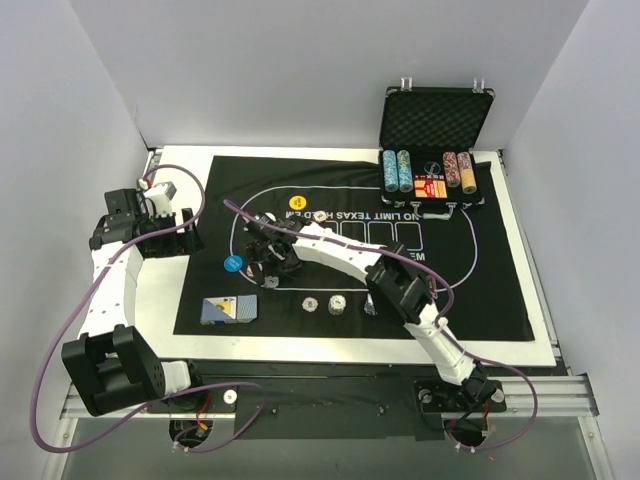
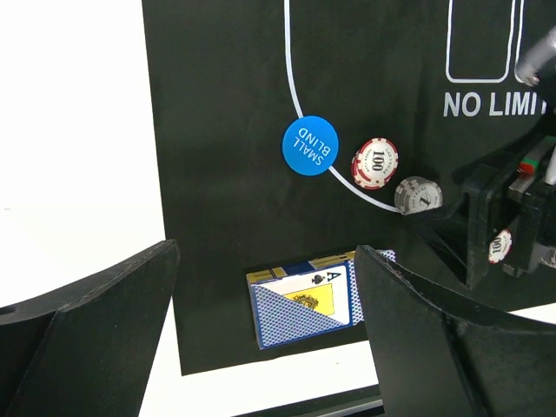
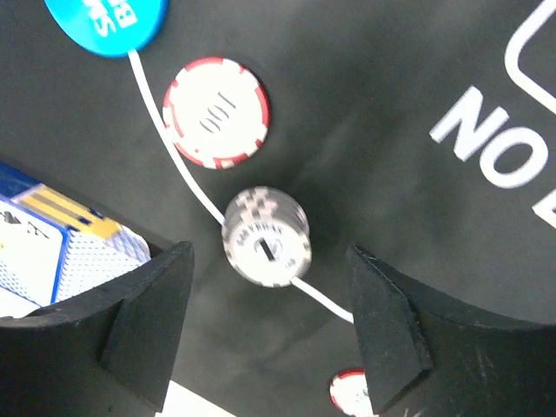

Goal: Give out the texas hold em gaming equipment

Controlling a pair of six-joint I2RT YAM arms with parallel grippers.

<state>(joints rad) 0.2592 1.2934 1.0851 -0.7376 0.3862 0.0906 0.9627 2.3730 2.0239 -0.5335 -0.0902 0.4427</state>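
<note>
right gripper (image 3: 271, 269): released, fingers apart, low over left half of mat (image 1: 480, 280); nothing gripped
between right fingers: grey chip stack (image 3: 267, 248), gap on both sides, neither finger touching it
left gripper (image 2: 265, 261): released, spread wide, nothing in it; hangs at mat's left edge, over the end where the cards lie
grey chip stack: short pile, top chip marked 1, sits on the printed white line (image 3: 323, 301) of the oval
red 100 chip (image 3: 215, 111): flat on mat, just beside grey chip stack on the side toward the blue disc, overlapping the white line
blue disc (image 2: 309, 145): reads SMALL BLIND, flat on the white line, close to red 100 chip but apart, toward mat's left edge
small red-white chip (image 3: 352, 391): by the base of one right finger, partly hidden; cannot tell if it lies on mat
cards (image 2: 304, 300): near-left corner of mat, small pile, ace of spades face up, blue patterned back lying across it
yellow disc (image 1: 297, 203): flat on mat toward far edge, left of centre, a pale chip close beside it on the right
pale chips (image 1: 311, 303): two, side by side, near mat's near edge, about the middle
case (image 1: 437, 120): open, lid upright, far-right corner of table (image 1: 300, 349), front lying over mat's far edge
chips in case (image 1: 397, 170): rows standing on edge, blue at left, mixed colours at right
</note>
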